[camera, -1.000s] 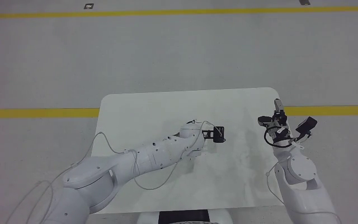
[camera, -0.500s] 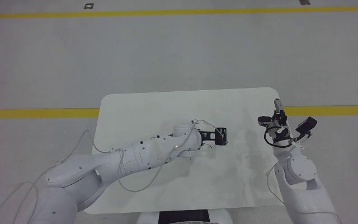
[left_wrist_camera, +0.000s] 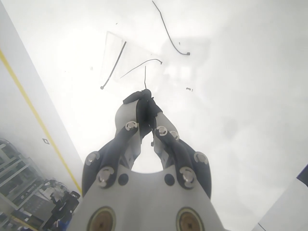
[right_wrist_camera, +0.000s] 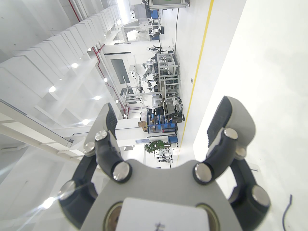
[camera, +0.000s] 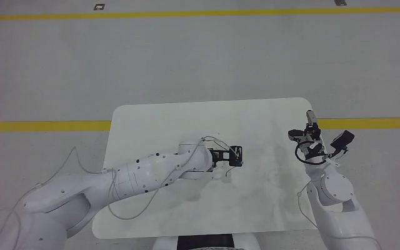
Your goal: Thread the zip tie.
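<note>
Four black zip ties, none threaded.

Held zip tie: thin, pinched in the left gripper. Its narrow tip sticks out past the fingertips and its other end hangs down between the fingers.

The other three lie loose on the white table.
- Straight tie: flat on a clear sheet.
- Thin curved tie: just beside the straight one, gently arched.
- Long curved tie: a little apart, bowed, with a square head at one end.
</note>
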Controlling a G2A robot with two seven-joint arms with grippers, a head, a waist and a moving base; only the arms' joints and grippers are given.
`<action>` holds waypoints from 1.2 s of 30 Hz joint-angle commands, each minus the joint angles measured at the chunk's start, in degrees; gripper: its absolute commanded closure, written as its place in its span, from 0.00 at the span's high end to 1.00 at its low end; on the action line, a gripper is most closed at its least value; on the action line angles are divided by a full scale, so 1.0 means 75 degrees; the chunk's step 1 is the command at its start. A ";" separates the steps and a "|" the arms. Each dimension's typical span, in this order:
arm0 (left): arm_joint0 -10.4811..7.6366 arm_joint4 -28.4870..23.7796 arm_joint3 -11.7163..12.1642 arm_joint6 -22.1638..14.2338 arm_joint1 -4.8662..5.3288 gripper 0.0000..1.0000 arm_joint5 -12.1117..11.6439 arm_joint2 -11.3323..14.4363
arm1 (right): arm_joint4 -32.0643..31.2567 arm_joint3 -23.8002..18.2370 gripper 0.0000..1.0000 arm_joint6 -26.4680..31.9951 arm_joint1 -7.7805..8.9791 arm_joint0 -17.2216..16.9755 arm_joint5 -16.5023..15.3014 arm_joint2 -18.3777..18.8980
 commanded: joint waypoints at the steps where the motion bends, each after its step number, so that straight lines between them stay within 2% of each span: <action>1: 0.0018 0.0010 -0.0031 0.0053 0.0066 0.00 0.0000 0.0000 | 0.0000 0.0000 1.00 0.0000 0.0000 0.0000 0.0000 0.0000; 5: -0.0016 -0.0032 -0.0117 0.0223 0.0206 0.00 0.0000 0.0000 | 0.0000 0.0000 1.00 0.0000 0.0000 0.0000 0.0000 0.0000; 11: -0.0171 -0.0332 -0.0245 0.0817 0.0547 0.00 0.0000 0.0000 | 0.0000 0.0000 1.00 0.0000 0.0000 0.0000 0.0000 0.0000; 14: -0.0234 -0.0552 -0.0298 0.1320 0.0801 0.00 0.0000 -0.0004 | 0.0000 0.0000 1.00 0.0000 0.0000 0.0000 0.0000 0.0000; 18: -0.0145 -0.0690 -0.0477 0.1742 0.1191 0.00 0.0000 -0.0166 | 0.0000 0.0000 1.00 0.0000 0.0000 0.0000 0.0000 0.0000; 21: 0.0043 -0.0732 -0.0692 0.1963 0.1503 0.00 0.0000 -0.0398 | 0.0000 0.0000 1.00 0.0000 0.0000 0.0000 0.0000 0.0000; 24: 0.0327 -0.0790 -0.0956 0.2400 0.1829 0.00 0.0000 -0.0732 | 0.0000 0.0000 1.00 0.0000 0.0000 0.0000 0.0000 0.0000; 25: 0.0355 -0.0780 -0.0987 0.2440 0.1862 0.00 0.0000 -0.0761 | 0.0000 0.0000 1.00 0.0000 0.0000 0.0000 0.0000 0.0000; 33: 0.0355 -0.0780 -0.0987 0.2440 0.1862 0.00 0.0000 -0.0761 | 0.0000 0.0000 1.00 0.0000 0.0000 0.0000 0.0000 0.0000; 34: 0.0375 -0.0787 -0.0951 0.2464 0.1863 0.00 0.0033 -0.0768 | 0.0000 0.0000 1.00 0.0000 0.0000 0.0000 0.0000 0.0000; 36: 0.0462 -0.0739 -0.0683 0.2525 0.1877 0.00 0.0254 -0.0864 | 0.0000 0.0000 1.00 0.0000 0.0000 0.0000 0.0000 0.0000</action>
